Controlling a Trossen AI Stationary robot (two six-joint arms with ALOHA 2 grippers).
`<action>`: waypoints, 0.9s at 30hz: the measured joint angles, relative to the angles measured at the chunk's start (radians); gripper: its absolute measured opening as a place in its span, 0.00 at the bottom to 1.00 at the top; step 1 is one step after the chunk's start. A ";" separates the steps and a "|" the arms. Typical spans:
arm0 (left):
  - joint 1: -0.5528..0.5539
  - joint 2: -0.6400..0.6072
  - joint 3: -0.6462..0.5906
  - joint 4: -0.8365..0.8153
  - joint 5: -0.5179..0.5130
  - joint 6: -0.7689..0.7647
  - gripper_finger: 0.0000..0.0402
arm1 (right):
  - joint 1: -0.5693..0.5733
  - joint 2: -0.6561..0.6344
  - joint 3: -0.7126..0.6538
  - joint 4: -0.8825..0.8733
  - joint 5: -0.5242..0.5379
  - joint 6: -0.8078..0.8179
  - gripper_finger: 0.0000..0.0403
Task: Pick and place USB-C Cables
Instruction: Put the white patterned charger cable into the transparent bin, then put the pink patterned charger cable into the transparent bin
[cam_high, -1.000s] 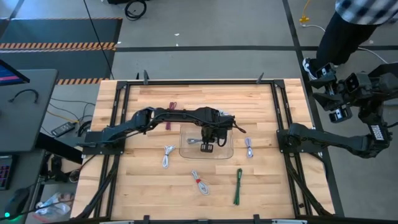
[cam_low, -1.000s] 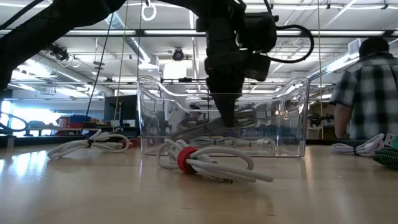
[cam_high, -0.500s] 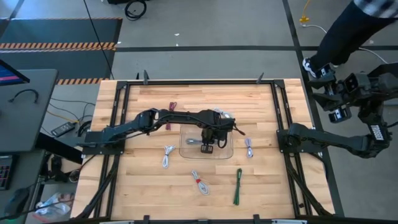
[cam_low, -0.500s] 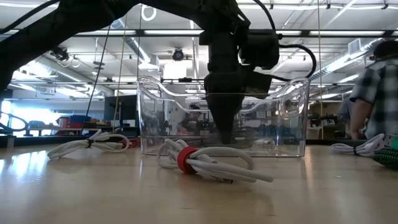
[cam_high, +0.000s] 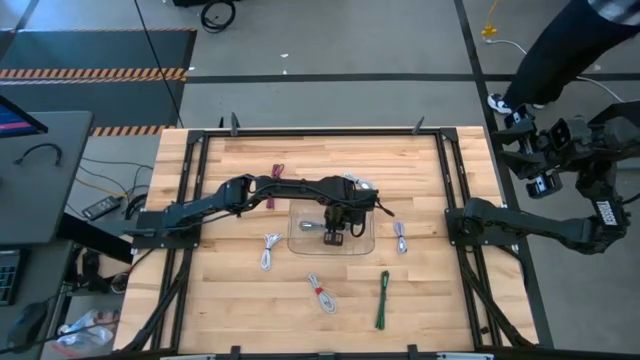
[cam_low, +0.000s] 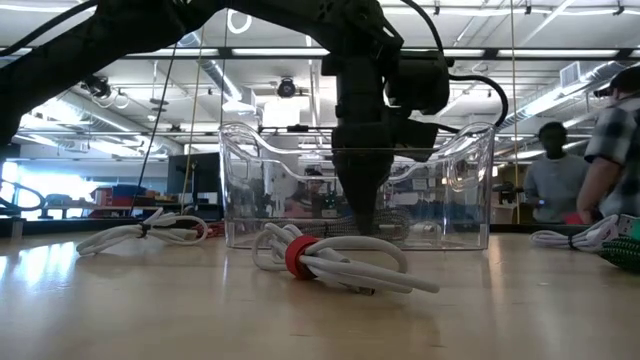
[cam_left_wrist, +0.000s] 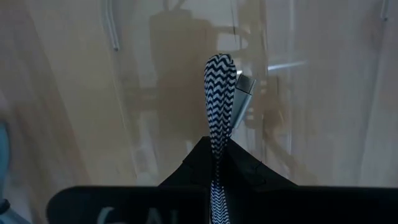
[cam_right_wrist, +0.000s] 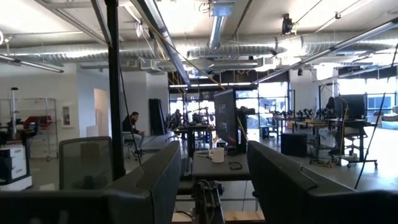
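My left gripper (cam_high: 335, 236) reaches down into the clear plastic tray (cam_high: 368, 248) at the table's middle and is shut on a black-and-white braided cable (cam_left_wrist: 216, 93) with a silver plug (cam_left_wrist: 242, 102). In the low view the gripper (cam_low: 362, 212) stands inside the tray's walls (cam_low: 450, 190). Loose cables lie flat on the table around the tray: dark red (cam_high: 277, 172), white (cam_high: 270, 250), white with a red tie (cam_high: 320, 292), green (cam_high: 383, 298) and grey-blue (cam_high: 400, 236). My right gripper (cam_right_wrist: 211, 171) waits open at the table's right edge (cam_high: 457, 215). My left gripper pinches the braided cable between its two fingers (cam_left_wrist: 193, 165), coming from above and pointing down into the tray. The hold is on the doubled strand just behind the folded loop (cam_left_wrist: 216, 134). The loop and plug stick out past the fingertips. Whether they rest on the tray floor cannot be told.
A black frame runs around the tabletop (cam_high: 300, 138). Another white cable (cam_high: 357, 184) lies just beyond the tray's far side. The red-tied cable (cam_low: 300, 258) lies in front of the tray in the low view. People stand beyond the table's right side (cam_low: 610, 150).
My left gripper has gone down deeper into the tray, still shut on the braided cable, which has sunk from a slant above the tray floor to close over it. A person beyond the right edge has moved about.
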 joint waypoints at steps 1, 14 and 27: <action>0.000 0.000 0.000 0.001 0.001 -0.004 0.05 | 0.000 0.000 0.000 0.000 0.000 0.000 0.47; 0.001 0.001 0.014 -0.006 0.003 -0.028 0.35 | 0.000 0.000 0.000 -0.012 -0.001 0.000 0.47; 0.001 -0.034 0.117 -0.024 0.002 -0.080 0.49 | 0.000 0.000 0.000 -0.015 -0.003 0.004 0.47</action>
